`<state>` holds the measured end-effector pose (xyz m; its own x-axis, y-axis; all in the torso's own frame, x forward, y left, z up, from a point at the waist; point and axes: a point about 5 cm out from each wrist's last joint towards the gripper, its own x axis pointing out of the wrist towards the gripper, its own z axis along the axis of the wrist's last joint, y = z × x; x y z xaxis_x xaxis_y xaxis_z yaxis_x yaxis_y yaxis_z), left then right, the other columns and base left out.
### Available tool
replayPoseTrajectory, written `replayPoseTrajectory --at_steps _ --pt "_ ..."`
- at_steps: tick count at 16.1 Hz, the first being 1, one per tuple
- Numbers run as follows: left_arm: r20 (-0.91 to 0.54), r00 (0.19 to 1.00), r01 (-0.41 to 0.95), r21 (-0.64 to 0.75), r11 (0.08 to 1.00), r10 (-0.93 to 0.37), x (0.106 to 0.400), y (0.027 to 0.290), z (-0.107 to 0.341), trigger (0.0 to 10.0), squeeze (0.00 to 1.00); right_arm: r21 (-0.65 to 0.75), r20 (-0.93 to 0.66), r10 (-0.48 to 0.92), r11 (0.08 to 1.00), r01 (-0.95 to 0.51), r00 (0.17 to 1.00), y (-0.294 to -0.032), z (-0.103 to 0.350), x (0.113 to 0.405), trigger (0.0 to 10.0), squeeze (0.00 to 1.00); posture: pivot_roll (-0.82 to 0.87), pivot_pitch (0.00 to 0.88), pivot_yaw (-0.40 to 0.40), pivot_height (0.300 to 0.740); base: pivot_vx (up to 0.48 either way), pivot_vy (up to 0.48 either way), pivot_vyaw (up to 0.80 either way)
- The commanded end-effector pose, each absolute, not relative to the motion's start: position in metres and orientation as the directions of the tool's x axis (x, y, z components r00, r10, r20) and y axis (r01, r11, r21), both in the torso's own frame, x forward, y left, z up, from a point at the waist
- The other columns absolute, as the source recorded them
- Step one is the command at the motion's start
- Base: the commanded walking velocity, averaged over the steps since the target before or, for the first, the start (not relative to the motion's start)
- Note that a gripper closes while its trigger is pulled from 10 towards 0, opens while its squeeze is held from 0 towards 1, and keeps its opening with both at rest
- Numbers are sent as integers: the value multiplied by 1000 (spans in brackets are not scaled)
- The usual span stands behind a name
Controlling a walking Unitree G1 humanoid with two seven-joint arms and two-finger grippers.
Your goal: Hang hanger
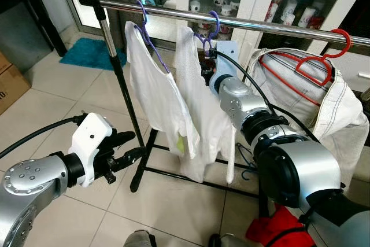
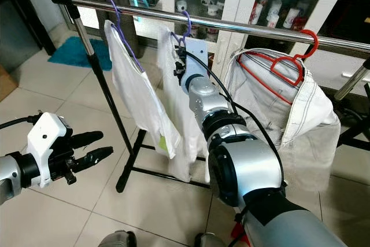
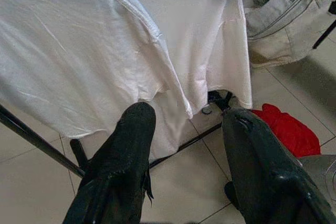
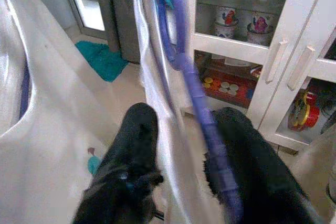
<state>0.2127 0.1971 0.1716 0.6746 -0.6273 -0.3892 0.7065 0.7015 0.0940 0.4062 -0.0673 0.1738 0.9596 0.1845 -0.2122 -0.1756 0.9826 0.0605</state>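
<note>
Tiled room, right tool [image 4: 181, 145] raised, open at purple hanger [image 4: 197, 93], left tool [image 1: 132, 146] low, open, empty.

Two white shirts [image 1: 156, 96] hang on purple hangers [image 1: 208, 30], a red hanger [image 1: 315, 62] holds a cream garment [image 1: 341, 120], beside a teal mat [image 1: 89, 53] on beige tiles

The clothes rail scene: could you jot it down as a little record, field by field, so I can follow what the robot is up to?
rail: metal bar on a black stand
left garment: white shirt on a purple hanger, hooked on the bar
middle garment: white shirt on a second purple hanger, hook over the bar
right garment: pale jeans on a red hanger
right hand: raised at the second purple hanger, fingers either side of its neck
left hand: low, open, apart from the clothes
floor: red cloth
</note>
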Motion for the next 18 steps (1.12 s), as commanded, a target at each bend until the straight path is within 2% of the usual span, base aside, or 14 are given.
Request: replayPoseTrajectory --at_steps 1,9,11,14,18 --pt "-383 682 704 113 701 -623 212 198 177 10000 0 70 -237 178 984 -166 955 -69 169 405 0 0 130 175 9 740 0 0 0" --pt "-350 698 692 108 714 -624 217 193 170 10000 0 76 -177 234 972 -224 956 -64 187 409 0 0 56 81 -1 740 0 0 0" --pt "-332 702 691 106 715 -630 222 189 168 10000 0 74 -159 250 968 -241 955 -64 193 411 588 0 38 55 -3 740 0 0 0" --pt "-318 707 689 109 717 -631 227 185 166 10000 0 62 -163 264 964 -258 951 -63 191 410 0 0 32 39 -7 740 0 0 0" --pt "-307 709 690 113 715 -635 229 184 165 10000 0 72 -169 251 967 -242 953 -67 187 410 0 0 34 37 4 740 0 0 0"
